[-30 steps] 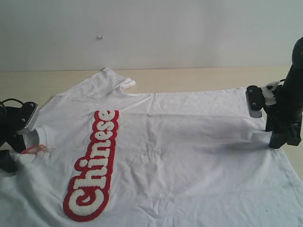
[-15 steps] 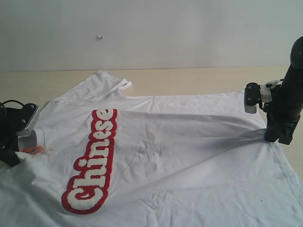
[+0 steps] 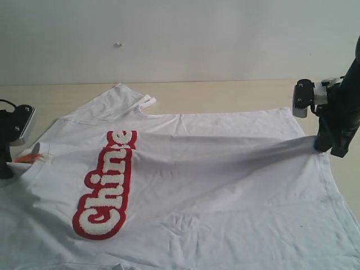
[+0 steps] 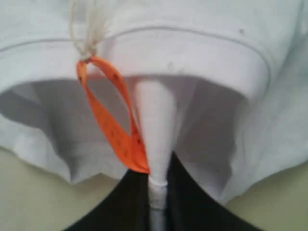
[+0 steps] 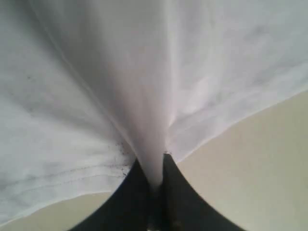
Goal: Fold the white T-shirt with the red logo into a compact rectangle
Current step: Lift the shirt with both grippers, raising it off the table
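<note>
With the left hand [image 4: 156, 192] pinched tight on the collar [image 4: 192, 57] and the right hand [image 5: 155, 175] pinched on the hem [image 5: 226, 120], the white T-shirt [image 3: 225, 185], spread across the desk [image 3: 225, 93] with the red logo [image 3: 104, 191] at lower left, probably wants an even, taut lift by both.

Matt, creased white T-shirt [image 3: 225, 185] cloth; fuzzy red logo [image 3: 105, 185]; smooth pale wood-look table [image 3: 225, 95].

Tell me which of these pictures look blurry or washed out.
Exterior view: even, soft light, the white T-shirt nearly washed out, the red logo readable. Left wrist view: orange neck tag fairly sharp, left end effector blurred. Right wrist view: soft throughout, cloth too near the lens.
</note>
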